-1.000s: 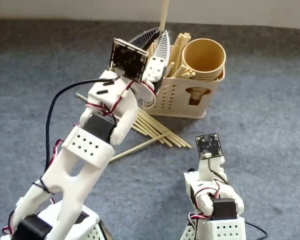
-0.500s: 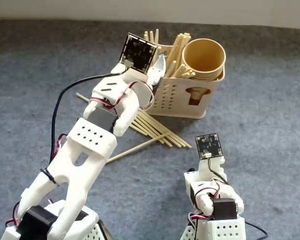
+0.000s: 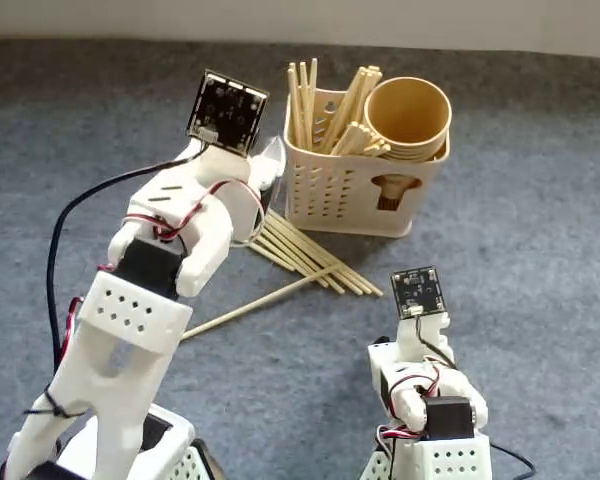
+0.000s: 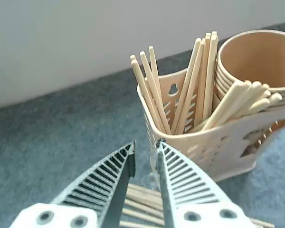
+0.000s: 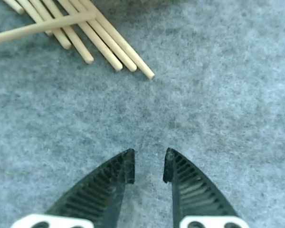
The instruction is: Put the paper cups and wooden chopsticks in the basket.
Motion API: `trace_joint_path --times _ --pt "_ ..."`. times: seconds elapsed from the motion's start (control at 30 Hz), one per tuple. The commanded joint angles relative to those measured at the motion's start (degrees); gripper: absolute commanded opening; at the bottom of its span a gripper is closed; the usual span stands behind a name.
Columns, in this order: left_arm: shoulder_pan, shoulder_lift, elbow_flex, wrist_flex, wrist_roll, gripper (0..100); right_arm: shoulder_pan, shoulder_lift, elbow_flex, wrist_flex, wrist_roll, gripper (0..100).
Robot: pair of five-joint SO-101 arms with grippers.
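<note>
Bench (image 3: pixel 540 260): grey, felt-like.
Basket (image 3: pixel 345 195): upright at the far side.
Paper cups (image 3: pixel 410 115): nested in one compartment of the basket.
Standing chopsticks (image 3: pixel 302 100): in the other compartment.
Loose chopsticks (image 3: pixel 305 255): bundle lying flat just in front of the basket, one lying askew.
Left gripper (image 4: pixel 146 148): beside the basket wall, above the bundle. Fingers narrowly parted, empty.
Right gripper (image 5: pixel 146 164): low over the bench near the bundle's ends. Fingers narrowly parted, empty.
Next pick (judgement): spread the fingers wider, close across the sticks near mid-length so they hang level, and stay clear of the basket wall.
</note>
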Motion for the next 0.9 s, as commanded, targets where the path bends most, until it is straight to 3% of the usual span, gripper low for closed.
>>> trace_joint_path --times 0.0,0.2,0.4,0.57,0.7,0.87 --pt "-0.40 -5.41 -3.12 8.97 -0.09 9 -0.13 -0.57 6.73 0.31 0.62 11.9" --pt "0.04 -8.84 -2.77 18.90 -5.89 9 -0.13 -0.57 6.73 0.31 0.62 11.9" --pt "-0.04 -8.92 -2.59 23.91 -6.51 9 -0.13 -0.57 6.73 0.31 0.62 11.9" --pt "-0.40 -9.27 0.48 24.44 -6.86 9 -0.13 -0.57 6.73 0.31 0.62 11.9" --pt "-0.13 -9.27 3.30 24.44 -13.71 9 -0.13 -0.57 6.73 0.31 0.62 11.9" --pt "-0.31 -9.27 6.37 24.44 -14.68 9 -0.13 -0.57 6.73 0.31 0.62 11.9"
